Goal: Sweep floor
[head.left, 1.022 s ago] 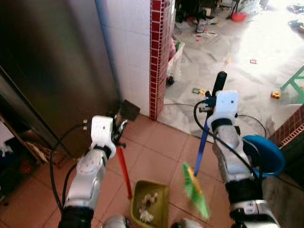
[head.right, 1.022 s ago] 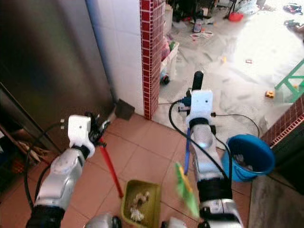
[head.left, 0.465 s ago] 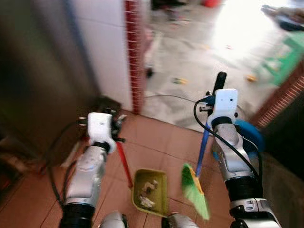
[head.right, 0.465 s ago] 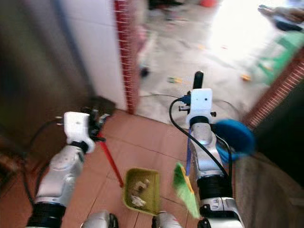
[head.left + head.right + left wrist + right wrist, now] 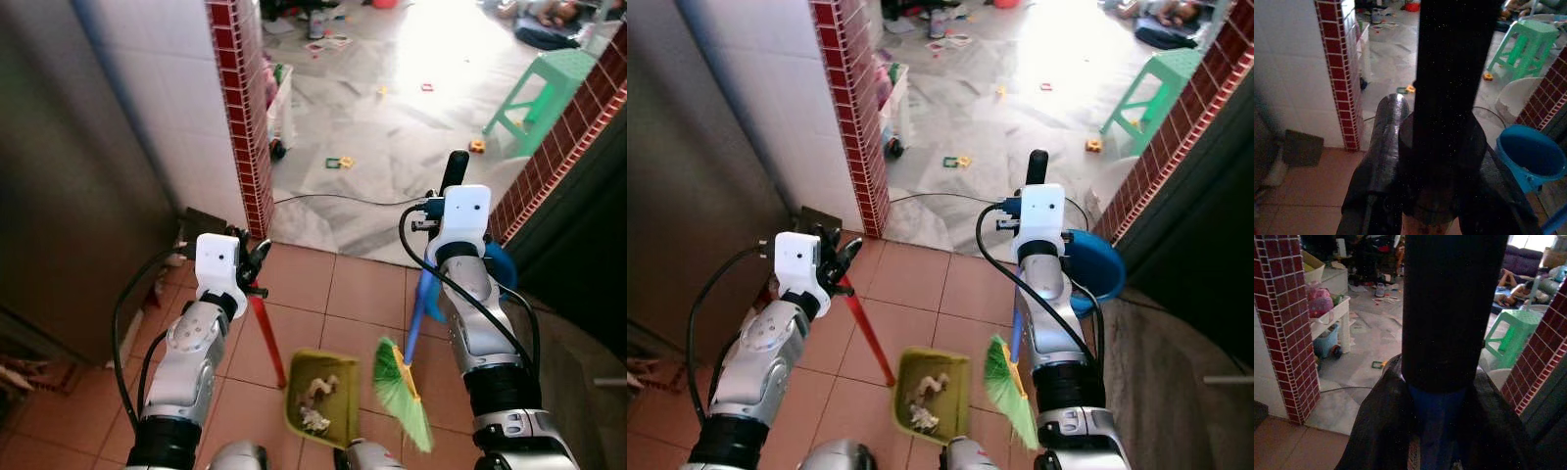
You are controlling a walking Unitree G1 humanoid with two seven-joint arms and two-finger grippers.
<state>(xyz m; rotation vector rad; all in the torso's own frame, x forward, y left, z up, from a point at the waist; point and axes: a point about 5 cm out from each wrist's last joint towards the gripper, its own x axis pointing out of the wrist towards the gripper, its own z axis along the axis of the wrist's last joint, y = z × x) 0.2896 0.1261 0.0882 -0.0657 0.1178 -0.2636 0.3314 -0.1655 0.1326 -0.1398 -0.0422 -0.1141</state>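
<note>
While I look down from the head camera, the terracotta tile floor (image 5: 343, 294) spreads under me and meets a pale marble floor (image 5: 392, 137) beyond the red brick pillar (image 5: 240, 117). On my left stands a grey metal cabinet (image 5: 69, 176); far ahead on the marble sits a green plastic stool (image 5: 534, 83), with small toys (image 5: 341, 162) scattered near it. A black cable (image 5: 333, 199) lies across the marble close to the threshold. Beside my right arm, low down, I see a blue bucket (image 5: 1095, 269).

My right gripper (image 5: 446, 201) is clenched around the blue broom handle (image 5: 418, 308), black grip (image 5: 454, 168) poking up above it, and the green broom head (image 5: 402, 392) hangs down over the tiles just beside the dustpan. My left gripper (image 5: 250, 269) is clamped on the red dustpan handle (image 5: 266, 338), which slants down to the olive-green dustpan (image 5: 323, 397) between my arms. Inside the pan lies a small heap of pale debris (image 5: 313, 401).
</note>
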